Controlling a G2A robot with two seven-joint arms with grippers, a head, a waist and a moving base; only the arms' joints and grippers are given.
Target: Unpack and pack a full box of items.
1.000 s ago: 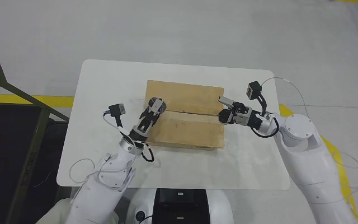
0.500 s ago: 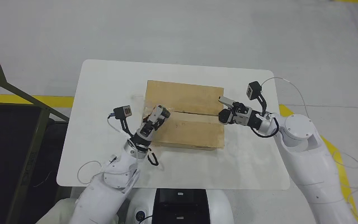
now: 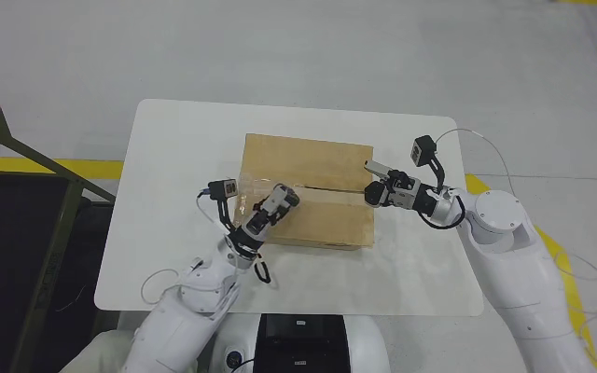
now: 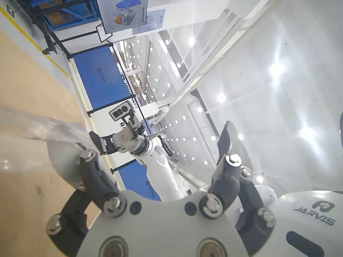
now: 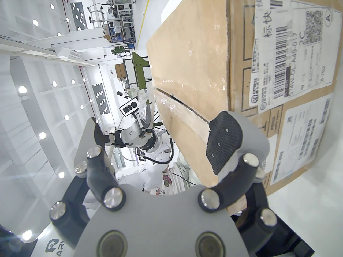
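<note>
Bright, even light. Ceiling lamps [image 4: 276, 69] flare in starbursts above my cardboard box [image 3: 317, 163]; soft shadow beside it.

Cardboard box [image 3: 317, 163], seemingly taped, on table [image 3: 168, 168]

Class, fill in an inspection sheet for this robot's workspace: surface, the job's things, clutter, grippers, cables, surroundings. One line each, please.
Surface: white table, bare around the box.
Job's things: cardboard box with flaps closed; a clear tape strip seems lifted off its top.
Clutter: nothing seen.
Grippers: left gripper is open above the box's top, with the tape beside one finger; right gripper is open at the box's end, by the labels.
Cables: thin white cable loops beside the right arm; black cable sits at the left wrist.
Surroundings: grey floor, yellow floor line.
</note>
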